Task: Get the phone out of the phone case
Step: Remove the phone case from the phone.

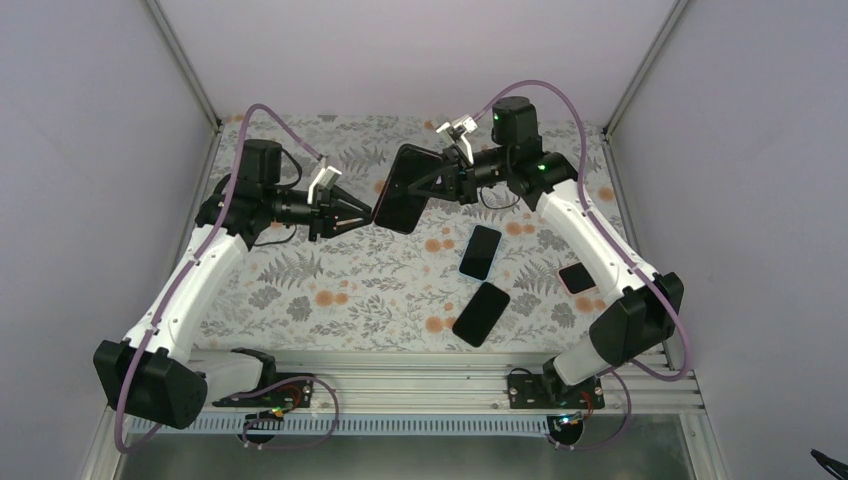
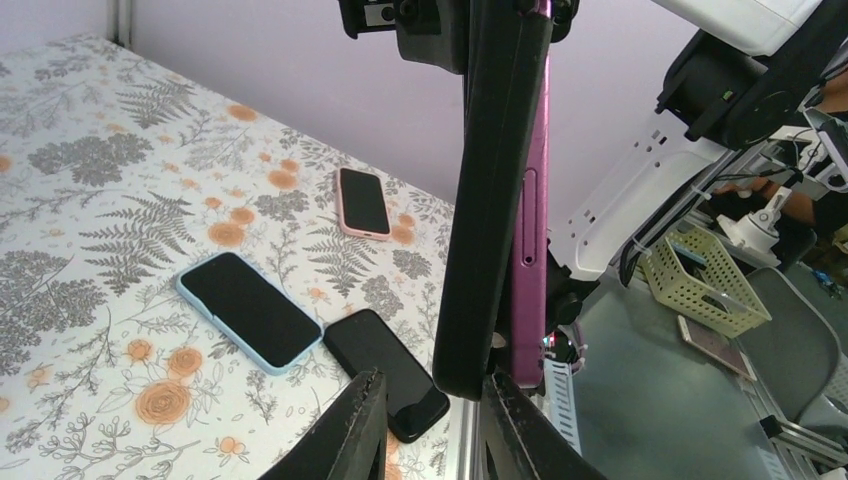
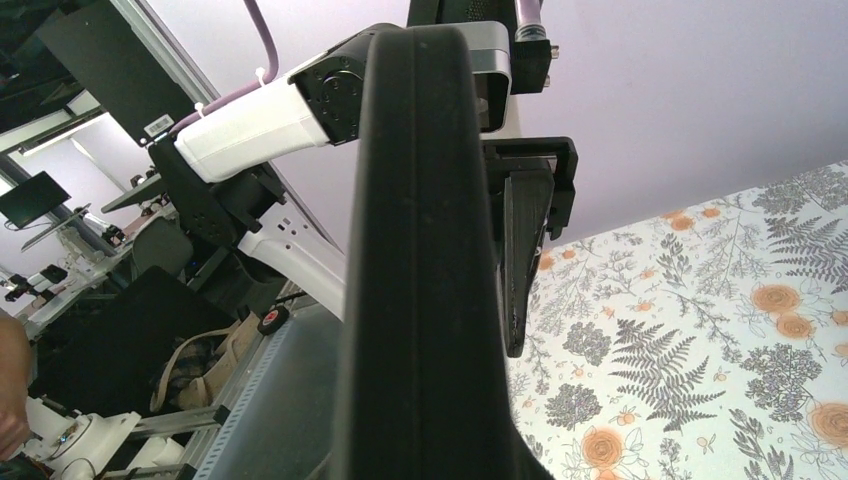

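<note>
Phone case of black rubber, with the purple phone inside, stands on end in the air over the flowery table. Nearest, the left gripper has its jaws spread a little around the bottom corner. Farther off, the right gripper pinches the top end. A hard tug could pull it loose and drop it
</note>
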You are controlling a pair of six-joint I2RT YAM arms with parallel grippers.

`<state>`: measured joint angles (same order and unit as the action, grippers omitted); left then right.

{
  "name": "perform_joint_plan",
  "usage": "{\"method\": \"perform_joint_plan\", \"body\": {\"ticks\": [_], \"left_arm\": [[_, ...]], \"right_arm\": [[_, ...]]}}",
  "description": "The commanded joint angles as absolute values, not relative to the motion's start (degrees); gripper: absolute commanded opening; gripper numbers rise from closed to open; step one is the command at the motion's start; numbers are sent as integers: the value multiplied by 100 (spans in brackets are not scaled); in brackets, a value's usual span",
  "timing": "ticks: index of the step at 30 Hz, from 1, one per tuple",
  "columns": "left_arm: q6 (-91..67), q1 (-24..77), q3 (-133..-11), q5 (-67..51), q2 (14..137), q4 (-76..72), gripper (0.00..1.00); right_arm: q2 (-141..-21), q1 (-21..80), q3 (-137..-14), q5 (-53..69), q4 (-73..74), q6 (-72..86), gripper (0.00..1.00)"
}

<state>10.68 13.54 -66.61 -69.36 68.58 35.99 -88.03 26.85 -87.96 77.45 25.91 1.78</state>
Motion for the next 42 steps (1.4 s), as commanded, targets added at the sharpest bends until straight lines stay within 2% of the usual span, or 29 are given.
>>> {"method": "perform_joint_plan", "body": {"ticks": [1, 20, 42], "left_arm": [[963, 1239, -6605, -6296, 6941, 3384, 23], [788, 1215, -6598, -6243, 6946, 3210, 23], [1137, 1466, -7105, -6029, 7110, 3416, 22]], "right_arm": [[-8413, 2769, -8758, 9115, 2509, 321, 4], [-8386, 2807, -8664, 8838, 2717, 14, 4], [-8581, 3353, -8634, 8351, 3315, -716, 4]]}}
